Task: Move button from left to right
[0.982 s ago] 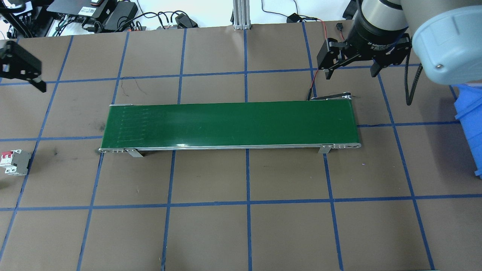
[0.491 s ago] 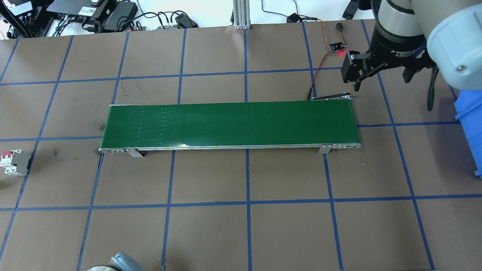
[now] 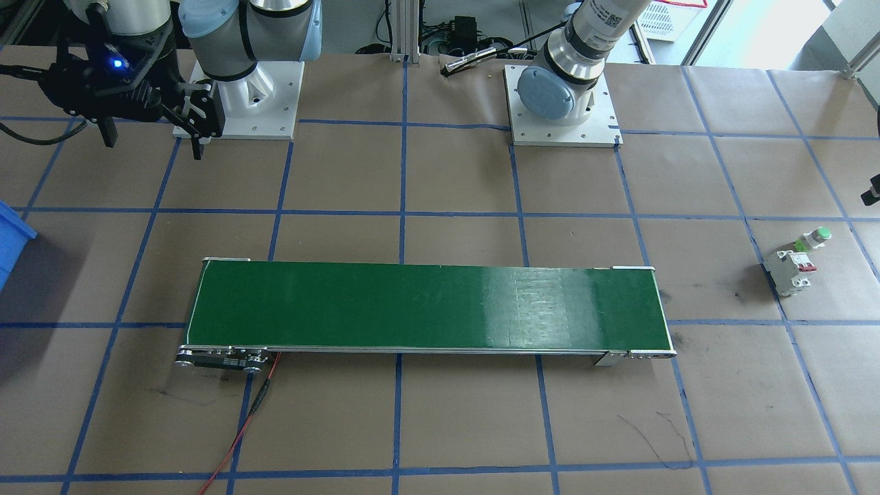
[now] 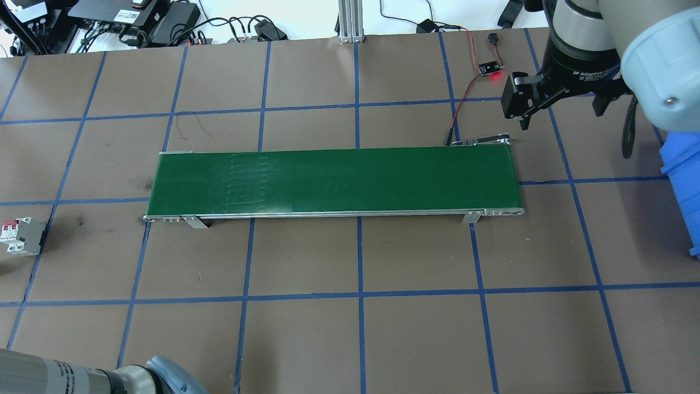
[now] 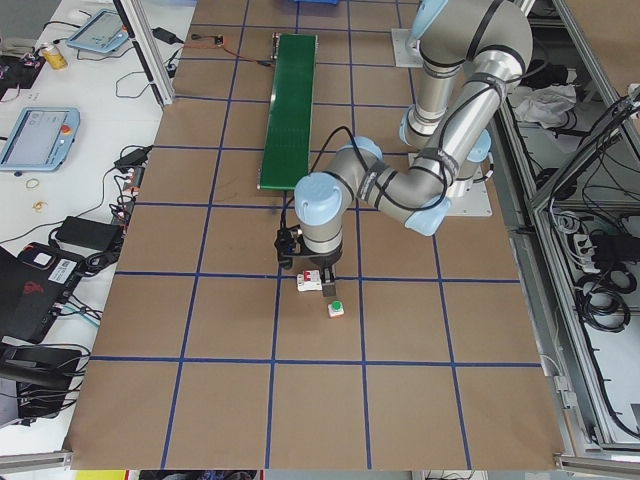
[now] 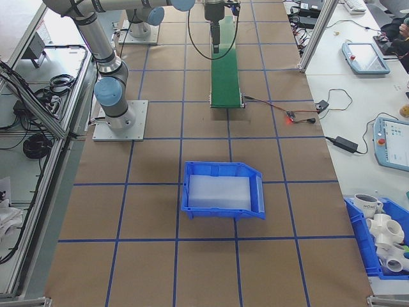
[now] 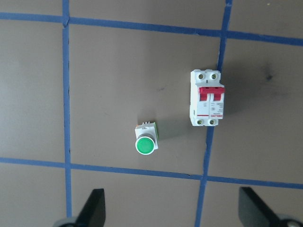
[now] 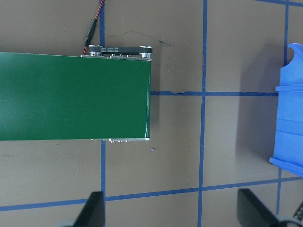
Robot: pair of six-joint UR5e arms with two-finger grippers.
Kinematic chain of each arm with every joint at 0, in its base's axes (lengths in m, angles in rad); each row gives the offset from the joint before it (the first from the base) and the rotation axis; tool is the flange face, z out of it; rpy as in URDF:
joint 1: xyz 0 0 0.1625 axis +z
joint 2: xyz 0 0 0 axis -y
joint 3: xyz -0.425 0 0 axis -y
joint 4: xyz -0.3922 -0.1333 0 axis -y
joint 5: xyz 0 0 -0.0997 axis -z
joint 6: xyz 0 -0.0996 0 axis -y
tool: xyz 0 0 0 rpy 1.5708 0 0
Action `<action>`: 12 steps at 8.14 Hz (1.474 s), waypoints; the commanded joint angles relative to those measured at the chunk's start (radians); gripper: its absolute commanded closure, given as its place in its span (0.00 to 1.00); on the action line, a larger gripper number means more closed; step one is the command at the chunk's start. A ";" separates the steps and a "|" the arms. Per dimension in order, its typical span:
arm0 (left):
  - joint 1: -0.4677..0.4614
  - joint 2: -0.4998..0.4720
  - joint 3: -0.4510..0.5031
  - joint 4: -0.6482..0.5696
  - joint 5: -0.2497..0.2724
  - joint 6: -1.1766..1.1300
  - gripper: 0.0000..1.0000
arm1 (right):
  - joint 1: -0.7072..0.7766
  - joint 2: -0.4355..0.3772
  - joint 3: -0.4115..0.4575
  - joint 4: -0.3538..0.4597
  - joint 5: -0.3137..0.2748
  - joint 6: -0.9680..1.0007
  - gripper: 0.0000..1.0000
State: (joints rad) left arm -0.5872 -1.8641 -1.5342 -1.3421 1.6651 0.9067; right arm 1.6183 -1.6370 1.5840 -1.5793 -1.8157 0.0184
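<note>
The button point(image 7: 145, 142) is a small squat piece with a smooth, round, bright-green cap on a whitish square body. It stands on the matte brown surface point(image 4: 306, 339), which is ruled into squares by blue tape lines. Near it, not touching, lies a white boxy circuit breaker point(image 7: 207, 98) with two red levers; a tape line runs under the breaker. In the overhead view only the breaker shows, at the left edge, and the button falls outside the picture.

The left tool point(image 7: 173, 210) hovers above both parts, spread wide and holding nothing; only its two dark fingertips point(image 7: 94, 205) show at the bottom of the wrist view.

The right tool point(image 4: 560, 106) hangs over bare table beside the right end of the long, flat, glossy green conveyor belt point(image 4: 333, 180), also spread and empty. A blue plastic bin point(image 8: 289, 109), cut off by the frame, sits beyond that end.
</note>
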 commanded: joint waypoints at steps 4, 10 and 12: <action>0.078 -0.153 -0.072 0.284 -0.059 0.087 0.00 | 0.000 0.000 -0.001 -0.001 0.001 0.000 0.00; 0.081 -0.130 -0.184 0.311 -0.079 0.067 0.00 | -0.001 0.000 -0.009 0.005 0.001 -0.002 0.00; 0.081 -0.141 -0.187 0.369 -0.123 0.067 0.00 | -0.001 0.000 -0.009 0.005 -0.002 -0.002 0.00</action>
State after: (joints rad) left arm -0.5063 -1.9963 -1.7182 -1.0114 1.5722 0.9743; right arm 1.6170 -1.6372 1.5755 -1.5723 -1.8142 0.0169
